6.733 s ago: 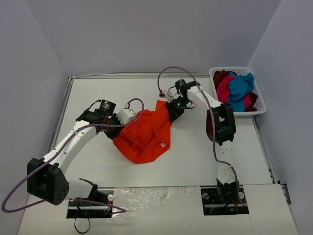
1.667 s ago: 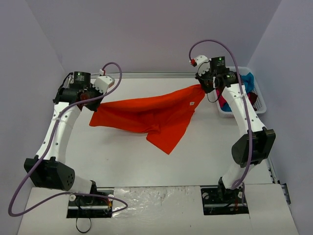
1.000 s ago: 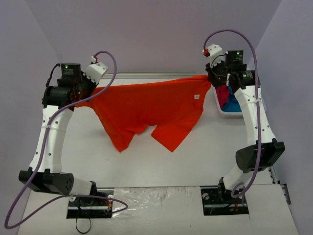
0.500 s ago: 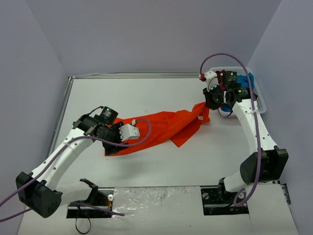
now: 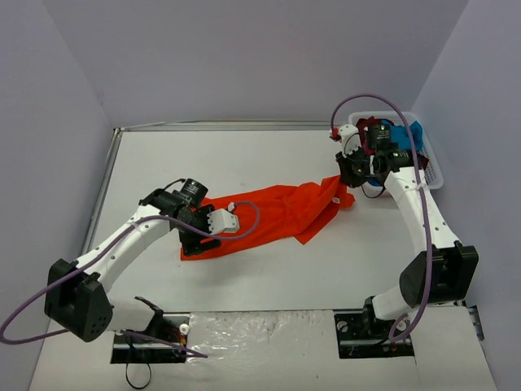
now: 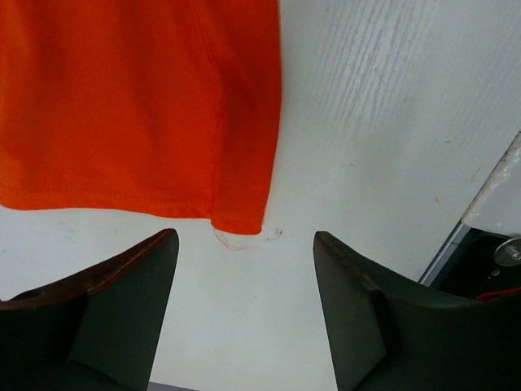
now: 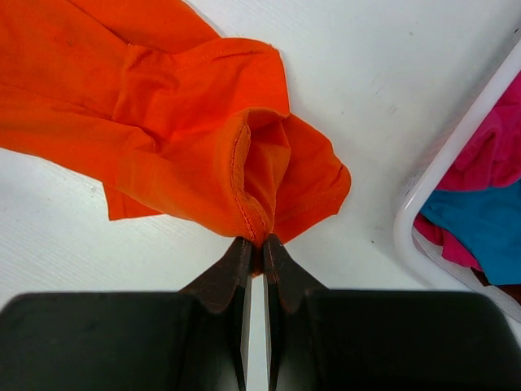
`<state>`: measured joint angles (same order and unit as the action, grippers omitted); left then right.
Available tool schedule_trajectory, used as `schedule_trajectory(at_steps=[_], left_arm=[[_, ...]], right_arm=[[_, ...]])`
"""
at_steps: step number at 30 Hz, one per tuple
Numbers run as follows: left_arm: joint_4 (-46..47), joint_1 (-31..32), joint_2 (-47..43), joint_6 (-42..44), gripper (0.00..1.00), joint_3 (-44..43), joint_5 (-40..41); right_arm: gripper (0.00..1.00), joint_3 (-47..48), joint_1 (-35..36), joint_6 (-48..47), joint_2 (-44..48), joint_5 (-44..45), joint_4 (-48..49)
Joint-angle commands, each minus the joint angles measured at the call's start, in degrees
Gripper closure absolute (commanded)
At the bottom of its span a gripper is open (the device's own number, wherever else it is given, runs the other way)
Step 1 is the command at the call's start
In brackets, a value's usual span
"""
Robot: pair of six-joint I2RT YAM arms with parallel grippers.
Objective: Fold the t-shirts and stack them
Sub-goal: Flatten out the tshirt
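Orange t-shirt [image 5: 269,216] lies crumpled in a long band across mid-tabletop [image 5: 244,155], running from the left hand [image 5: 195,240] up to the right hand [image 5: 348,175].

Edges: the shirt's right end sits near the white basket [image 5: 431,167], with a strip of bare tabletop between them. There is open tabletop behind the shirt towards the far wall and in front towards the arm bases.

Left hand [image 6: 244,240]: released, jaws wide apart. The shirt's hem corner lies flat just ahead of the tips, untouched.

Right hand [image 7: 255,243]: clenched on a bunched fold of the hem.

Wrist views only: a loose thread [image 6: 232,243] at the hem corner, and the stitched hem pinched between the right fingers.

Top view only: the full band and both arms. The basket holds a teal shirt [image 5: 400,138], a magenta shirt [image 7: 496,138] and a dark red shirt [image 5: 370,124].
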<state>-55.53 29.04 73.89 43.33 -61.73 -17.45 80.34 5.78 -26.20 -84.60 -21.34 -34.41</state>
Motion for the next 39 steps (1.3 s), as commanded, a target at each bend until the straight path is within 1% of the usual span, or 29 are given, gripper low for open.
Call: schedule_trajectory(at_steps=[1, 3, 5, 6, 8, 10, 13, 15, 16, 19, 20, 23, 28, 39], left_arm=[[4.63, -1.43, 3.36, 1.76, 0.33, 0.91, 0.06], [5.08, -3.1, 7.21, 2.8, 0.32, 0.39, -1.44], [3.77, -6.7, 10.12, 3.95, 0.32, -1.45, -4.6], [3.06, -9.5, 13.09, 5.35, 0.32, -2.15, -5.83], [0.87, -11.8, 16.01, 6.85, 0.32, -4.7, -8.55], [0.33, -14.26, 19.53, 8.26, 0.32, -5.85, -8.91], [-1.68, -16.37, 22.96, 10.1, 0.36, -7.26, -9.97], [-3.09, -16.91, 24.89, 11.42, 0.4, -8.14, -11.19], [-4.49, -17.17, 25.34, 11.86, 0.44, -8.4, -11.63], [-6.95, -17.7, 26.92, 13.44, 0.53, -9.1, -12.87], [-7.48, -17.7, 27.18, 13.71, 0.58, -9.19, -13.04], [-8.98, -17.79, 27.98, 14.76, 0.63, -9.02, -13.57], [-10.21, -17.79, 29.21, 15.38, 0.64, -8.31, -13.22], [-8.63, -18.67, 31.58, 14.68, 0.66, -7.17, -10.24]], right_arm=[[1.0, -1.41, 0.63, -0.08, -0.39, -1.33, 0.66], [1.0, -2.2, 0.72, 0.09, -0.48, -1.33, 0.84], [1.0, -2.9, 0.9, 0.09, -0.83, -1.25, 1.28], [1.0, -3.16, 0.9, 0.18, -0.92, -1.24, 1.45], [1.0, -3.34, 0.99, 0.18, -1.44, -1.33, 1.63], [1.0, -3.52, 1.16, 0.35, -1.71, -1.33, 1.89], [1.0, -3.52, 1.51, 0.53, -2.59, -0.81, 2.07], [1.0, -3.52, 1.51, 0.53, -3.03, -0.37, 2.16], [1.0, -3.61, 1.6, 0.53, -3.12, -0.19, 2.33], [1.0, -3.69, 1.69, 0.62, -3.64, 0.25, 2.6], [1.0, -3.78, 1.69, 0.71, -3.82, 0.34, 2.6], [1.0, -4.05, 1.69, 0.71, -4.17, 0.43, 2.86], [1.0, -4.48, 1.78, 0.71, -4.26, 0.69, 3.21], [1.0, -5.28, 2.13, 0.71, -3.91, 1.21, 3.48]])
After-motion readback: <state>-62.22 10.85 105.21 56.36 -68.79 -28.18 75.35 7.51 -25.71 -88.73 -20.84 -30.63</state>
